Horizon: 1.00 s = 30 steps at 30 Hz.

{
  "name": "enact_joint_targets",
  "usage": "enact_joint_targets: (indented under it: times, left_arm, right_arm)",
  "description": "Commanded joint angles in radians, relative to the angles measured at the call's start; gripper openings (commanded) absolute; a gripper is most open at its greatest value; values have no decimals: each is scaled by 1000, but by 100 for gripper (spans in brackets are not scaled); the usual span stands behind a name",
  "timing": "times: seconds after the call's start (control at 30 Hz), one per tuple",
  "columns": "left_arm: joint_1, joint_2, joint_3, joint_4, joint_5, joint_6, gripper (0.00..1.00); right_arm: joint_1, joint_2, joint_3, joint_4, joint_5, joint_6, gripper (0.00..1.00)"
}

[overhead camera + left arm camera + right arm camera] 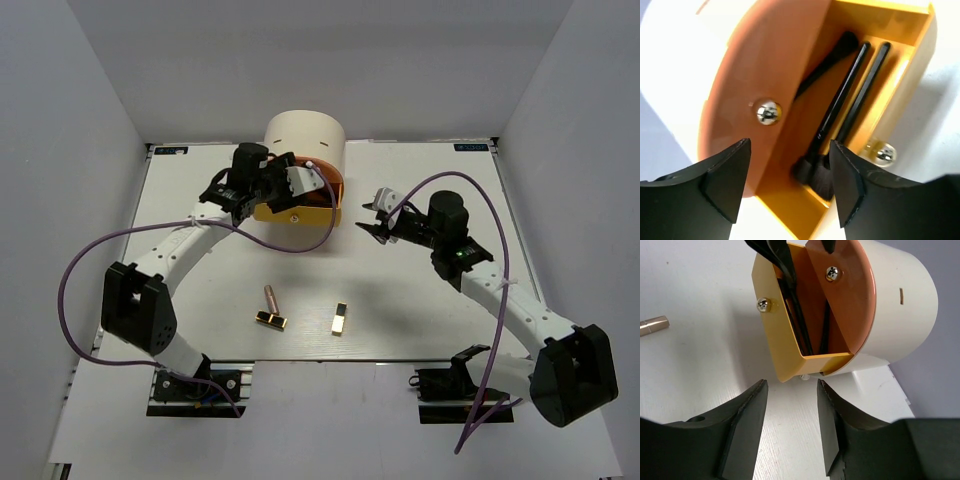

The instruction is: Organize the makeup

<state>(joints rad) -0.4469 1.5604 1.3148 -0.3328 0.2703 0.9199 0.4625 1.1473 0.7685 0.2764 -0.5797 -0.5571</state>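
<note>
Long black brushes [845, 95] lie in the open yellow drawer [920, 55] of the big cream round box [305, 135]. The left gripper [789, 172] hangs just over them, fingers spread, holding nothing. The right gripper [791, 405], near the box, is spread and empty too. A copper lipstick [270, 297] and two gold-and-black cases [271, 320] lie on the white table [420, 300].

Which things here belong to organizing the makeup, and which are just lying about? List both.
Belongs to the job:
black brushes in the drawer
copper lipstick
gold-and-black case beside it
second gold-and-black case

Not makeup:
cream cylindrical box, yellow drawer open
purple cables
</note>
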Motion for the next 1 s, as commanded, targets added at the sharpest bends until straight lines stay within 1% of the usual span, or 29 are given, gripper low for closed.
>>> enact_joint_targets:
  times: [0.0,0.13,0.2,0.23,0.27,0.3,0.33,0.37,0.4,0.43,0.47,0.5,0.53,0.57,0.6,0.63,0.67,0.7,0.73,0.8,0.83,0.9,0.93,0.97]
  left_arm:
    - [-7,-65,-3,61,-12,-4,75]
    - [-7,-102,6,132,-49,-29,77]
    - [-7,-123,32,153,-75,-85,77]
    - [-7,-129,38,188,-130,-134,77]
    - [-7,-157,41,213,-172,-268,74]
    - [-7,-170,43,236,-209,-342,69]
    - [-7,-187,46,235,-241,-425,65]
    - [7,-204,41,227,-316,-607,61]
    - [7,-239,25,200,-426,-691,55]
    - [7,-259,14,172,-427,-773,54]
    - [7,-276,3,132,-477,-906,53]
    - [7,-310,-27,56,-493,-976,53]
    - [7,-328,-49,26,-514,-1036,53]
    - [7,-342,-74,-9,-526,-1150,55]
    - [7,-385,-128,-62,-525,-1196,61]
    - [7,-407,-159,-81,-529,-1290,65]
    - [7,-431,-193,-97,-534,-1346,69]
    - [7,-460,-230,-107,-542,-1396,72]
    - [7,-521,-308,-104,-543,-1485,76]
    - [7,-586,-391,-77,-543,-1570,77]
    - [7,-649,-467,-66,-546,-1646,77]
    - [7,-704,-534,-40,-562,-1708,77]
    - [7,-750,-583,-35,-568,-1759,78]
    - [7,-767,-598,-32,-574,-1777,78]
  right_arm:
    - [-4,6,34,37,-20,2,51]
    - [-4,15,38,29,-40,-6,50]
    - [-5,23,52,9,-106,-30,41]
    - [-7,43,63,-9,-146,-85,34]
    - [-7,55,104,-90,-249,-127,18]
    - [-12,80,139,-152,-306,-232,13]
    - [-4,139,179,-222,-351,-288,9]
    - [2,172,221,-376,-409,-340,2]
    - [8,248,306,-431,-434,-402,0]
    - [10,285,345,-469,-431,-415,0]
    - [21,317,376,-499,-416,-415,0]
    - [27,347,427,-505,-395,-420,0]
    - [33,395,449,-505,-364,-438,0]
    - [44,416,469,-508,-346,-441,0]
    - [47,457,510,-513,-329,-445,0]
    - [62,482,529,-540,-306,-454,0]
    - [67,500,552,-540,-293,-463,0]
    - [71,538,590,-578,-283,-472,0]
    - [79,552,603,-588,-264,-475,0]
    - [103,580,612,-591,-235,-474,0]
    - [113,588,611,-583,-198,-472,0]
    - [134,606,603,-548,-140,-422,0]
    - [140,612,595,-487,-68,-391,0]
    - [146,617,589,-447,-31,-339,0]
